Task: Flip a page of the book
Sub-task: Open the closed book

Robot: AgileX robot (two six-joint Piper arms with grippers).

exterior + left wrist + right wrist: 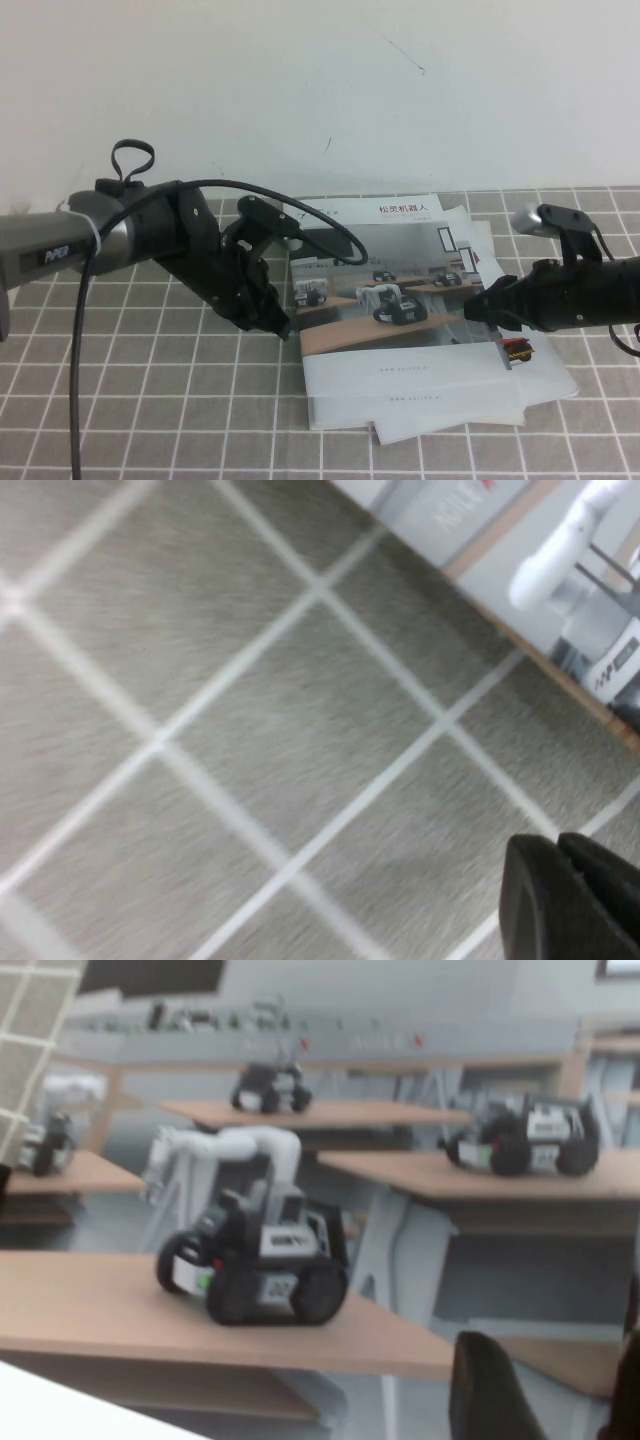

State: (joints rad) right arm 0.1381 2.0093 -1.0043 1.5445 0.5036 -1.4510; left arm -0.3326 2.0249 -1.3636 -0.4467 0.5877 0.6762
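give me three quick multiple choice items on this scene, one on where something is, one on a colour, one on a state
1. Where is the left end effector?
A. over the checked cloth beside the book's left edge
B. on the cover photo
C. raised against the wall

2. What colour is the band below the photo on the book?
A. red
B. white
C. black

3. How does the page lie?
A. folded fully over
B. torn off
C. closed on the book

Key: 1 A, the left wrist view shows cloth under it. 2 B, the band is plain white. 3 C, the photo faces up, with the right end effector at its right edge.
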